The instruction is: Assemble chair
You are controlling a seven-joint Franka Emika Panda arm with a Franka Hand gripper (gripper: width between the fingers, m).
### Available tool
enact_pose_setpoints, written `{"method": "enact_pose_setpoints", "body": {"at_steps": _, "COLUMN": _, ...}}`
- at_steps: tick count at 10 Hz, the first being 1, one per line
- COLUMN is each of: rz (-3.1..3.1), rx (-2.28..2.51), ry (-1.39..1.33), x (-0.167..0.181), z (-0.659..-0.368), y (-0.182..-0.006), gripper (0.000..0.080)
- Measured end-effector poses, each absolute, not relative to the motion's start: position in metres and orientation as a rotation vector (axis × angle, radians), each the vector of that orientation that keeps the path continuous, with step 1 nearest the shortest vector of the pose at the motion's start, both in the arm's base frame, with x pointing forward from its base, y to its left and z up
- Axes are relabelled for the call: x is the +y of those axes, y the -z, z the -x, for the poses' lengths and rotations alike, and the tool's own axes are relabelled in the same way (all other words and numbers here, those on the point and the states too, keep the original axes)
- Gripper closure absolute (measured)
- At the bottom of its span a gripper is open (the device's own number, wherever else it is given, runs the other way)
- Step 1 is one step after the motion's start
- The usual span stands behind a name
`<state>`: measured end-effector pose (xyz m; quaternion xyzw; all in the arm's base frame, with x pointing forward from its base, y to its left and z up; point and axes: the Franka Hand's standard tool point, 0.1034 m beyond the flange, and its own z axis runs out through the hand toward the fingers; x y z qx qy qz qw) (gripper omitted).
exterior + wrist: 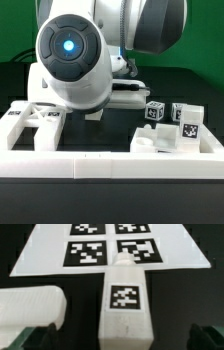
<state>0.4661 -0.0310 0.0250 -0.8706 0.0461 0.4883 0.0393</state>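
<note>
In the wrist view my gripper point(121, 339) is open, its two dark fingertips point(37, 336) standing wide apart on either side of a long white chair piece point(124, 303). This piece carries one square tag on its upper face and lies on the black table, with a gap to each finger. A second white chair piece point(32, 308) lies close beside it. In the exterior view, white slotted chair parts point(30, 122) lie at the exterior view's left and tagged cubes point(155, 112) point(186, 118) at its right. The arm's body point(75, 60) hides the fingers there.
The marker board point(40, 258) with several tags lies flat just beyond the long piece's far end. A long white border rail point(110, 160) runs along the table's front edge. A tagged white block point(150, 140) sits by the tagged cubes.
</note>
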Motion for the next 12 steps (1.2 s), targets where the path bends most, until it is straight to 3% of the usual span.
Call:
{"method": "enact_pose_setpoints", "body": {"at_steps": 5, "rz": 2.675, "rx": 0.154, "ry": -1.498, "x": -0.026, "z": -0.458, "y": -0.01, "gripper": 0.0151}}
{"method": "enact_pose_setpoints", "body": {"at_steps": 8, "rz": 2.677, "rx": 0.154, "ry": -1.494, "x": -0.025, "z": -0.458, "y": -0.009, "gripper": 0.0173}}
{"method": "enact_pose_setpoints", "body": {"at_steps": 9, "rz": 2.677, "rx": 0.156, "ry": -1.494, "x": -0.026, "z": -0.458, "y": -0.009, "gripper": 0.0369}}
{"method": "enact_pose_setpoints", "body": {"at_steps": 10, "rz": 2.676, "rx": 0.156, "ry": -1.494, "x": -0.026, "z": -0.458, "y": -0.009, "gripper": 0.0505}}
{"method": "enact_pose_setpoints", "body": {"at_steps": 12, "rz": 2.677, "rx": 0.157, "ry": -1.493, "x": -0.026, "z": -0.458, "y": -0.009, "gripper": 0.0515}}
